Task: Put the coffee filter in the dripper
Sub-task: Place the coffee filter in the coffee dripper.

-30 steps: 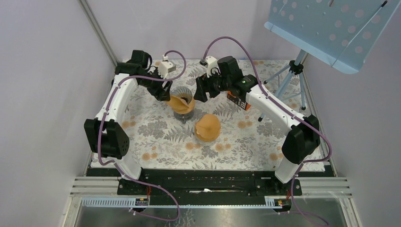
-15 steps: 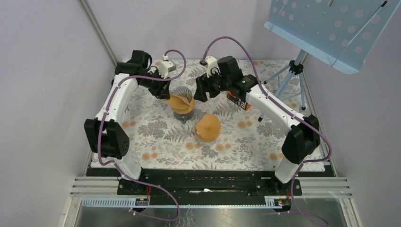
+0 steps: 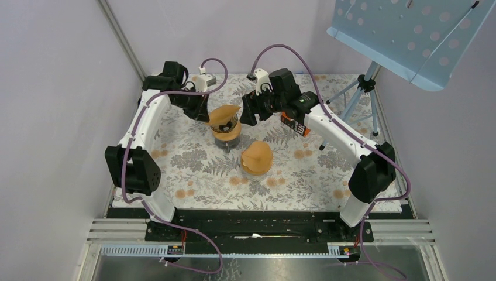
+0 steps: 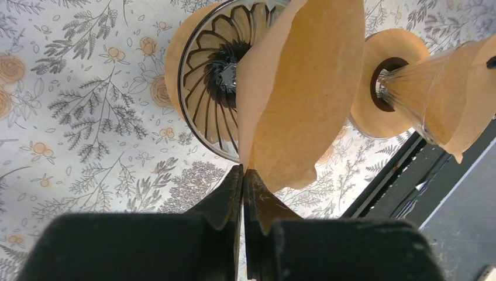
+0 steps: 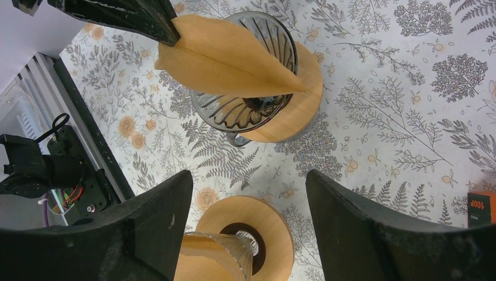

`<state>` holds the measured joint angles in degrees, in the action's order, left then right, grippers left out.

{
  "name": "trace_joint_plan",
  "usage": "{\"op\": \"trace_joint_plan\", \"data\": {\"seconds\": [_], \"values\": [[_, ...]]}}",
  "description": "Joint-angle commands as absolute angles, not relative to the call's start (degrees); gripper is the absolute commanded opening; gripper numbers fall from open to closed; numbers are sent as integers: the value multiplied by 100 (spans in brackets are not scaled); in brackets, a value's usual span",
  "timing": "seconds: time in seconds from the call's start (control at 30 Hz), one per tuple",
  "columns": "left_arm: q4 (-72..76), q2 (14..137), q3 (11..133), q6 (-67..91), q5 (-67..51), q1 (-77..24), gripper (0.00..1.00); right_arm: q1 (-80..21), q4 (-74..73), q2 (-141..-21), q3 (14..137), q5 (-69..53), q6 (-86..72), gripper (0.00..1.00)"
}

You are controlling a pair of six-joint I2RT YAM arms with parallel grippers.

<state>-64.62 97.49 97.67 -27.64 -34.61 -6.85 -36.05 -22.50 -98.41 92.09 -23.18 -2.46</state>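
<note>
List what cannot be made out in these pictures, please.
- Top view: the coffee filter covers the mouth of the dripper, so whether they touch is unclear.
- Right wrist view: the second dripper is cut off by the bottom edge.
- Right wrist view: the orange box is cut off by the right edge, so its print is incomplete.

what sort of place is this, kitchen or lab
Probably a lab test cell, not a kitchen: robot arms bolted to a metal rail, plain walls around a cloth-covered table, a tripod.
</note>
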Motion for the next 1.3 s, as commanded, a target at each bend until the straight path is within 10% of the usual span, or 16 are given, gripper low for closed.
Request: {"op": "trace_joint_plan", "data": {"seconds": [0.0,1.27], "values": [[-6539,9801,10069,-2340,-3538,-686,4,-3619,-2326,-9750,9580,-2271,-253,77],[-7225,9960,10407,-4494,-3471,-809,0,-3620,-2087,-10876,10293,-2291,-630,73]]}}
